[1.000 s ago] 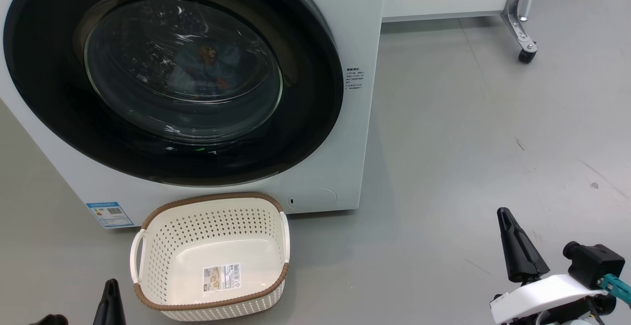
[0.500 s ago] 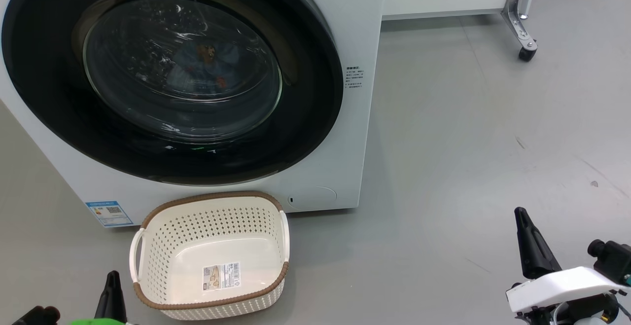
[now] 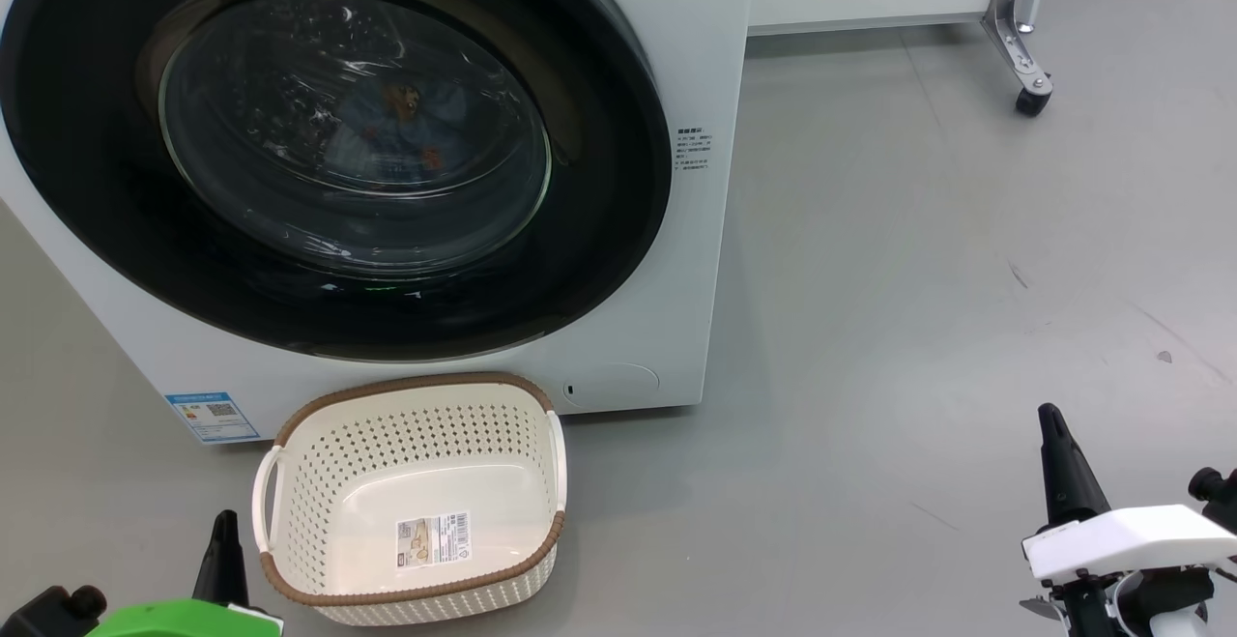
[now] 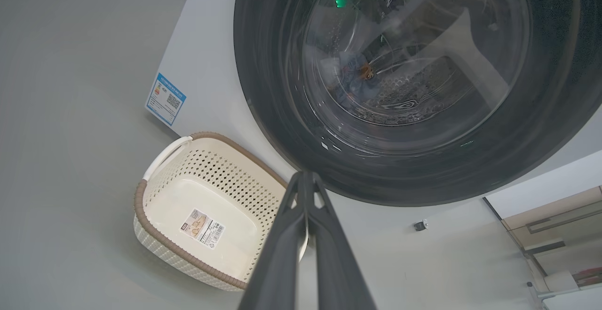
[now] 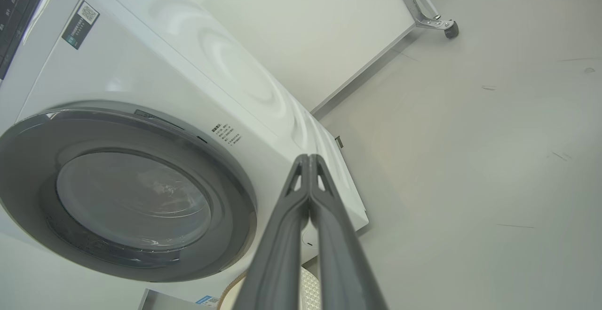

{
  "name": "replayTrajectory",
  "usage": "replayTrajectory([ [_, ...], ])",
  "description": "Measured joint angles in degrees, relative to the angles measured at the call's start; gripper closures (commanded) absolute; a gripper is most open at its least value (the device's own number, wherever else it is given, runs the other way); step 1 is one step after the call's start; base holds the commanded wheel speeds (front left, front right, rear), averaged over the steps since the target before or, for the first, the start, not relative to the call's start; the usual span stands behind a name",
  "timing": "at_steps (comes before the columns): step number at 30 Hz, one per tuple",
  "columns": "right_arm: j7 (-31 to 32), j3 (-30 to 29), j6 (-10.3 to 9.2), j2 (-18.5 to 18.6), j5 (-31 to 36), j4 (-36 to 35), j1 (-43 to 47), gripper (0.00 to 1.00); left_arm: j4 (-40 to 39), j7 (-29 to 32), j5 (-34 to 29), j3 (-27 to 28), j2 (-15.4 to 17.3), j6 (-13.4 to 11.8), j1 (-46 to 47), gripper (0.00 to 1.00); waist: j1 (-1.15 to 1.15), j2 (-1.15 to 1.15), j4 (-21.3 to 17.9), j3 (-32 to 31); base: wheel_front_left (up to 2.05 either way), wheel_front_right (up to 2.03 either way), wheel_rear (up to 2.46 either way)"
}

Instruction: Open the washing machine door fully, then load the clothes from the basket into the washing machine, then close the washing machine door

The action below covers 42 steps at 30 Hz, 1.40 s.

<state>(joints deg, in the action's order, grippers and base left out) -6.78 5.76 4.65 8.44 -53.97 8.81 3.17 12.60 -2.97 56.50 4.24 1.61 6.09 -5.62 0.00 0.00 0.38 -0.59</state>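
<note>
Looking at the washing machine door, we find it shut flush against the white washing machine. The clothes show as a blue patch with orange marks behind its glass. Just below the door, the basket sits on the grey floor, its paper label lying on its bare bottom. Our left claw is pinched closed on nothing, just beside the basket's left handle. Our right claw is likewise closed and holds nothing, well apart to the right above the floor.
</note>
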Motion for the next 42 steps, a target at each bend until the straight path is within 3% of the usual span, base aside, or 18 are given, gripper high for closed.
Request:
replayTrajectory([
  [42,7.38,-6.84,1.36,-2.21,-35.49,4.93,-4.43,1.00,2.58,8.05,29.24,0.90,0.01,0.53,7.42,1.00,0.00,0.00,-0.30,0.66,0.00,0.00,0.00],
])
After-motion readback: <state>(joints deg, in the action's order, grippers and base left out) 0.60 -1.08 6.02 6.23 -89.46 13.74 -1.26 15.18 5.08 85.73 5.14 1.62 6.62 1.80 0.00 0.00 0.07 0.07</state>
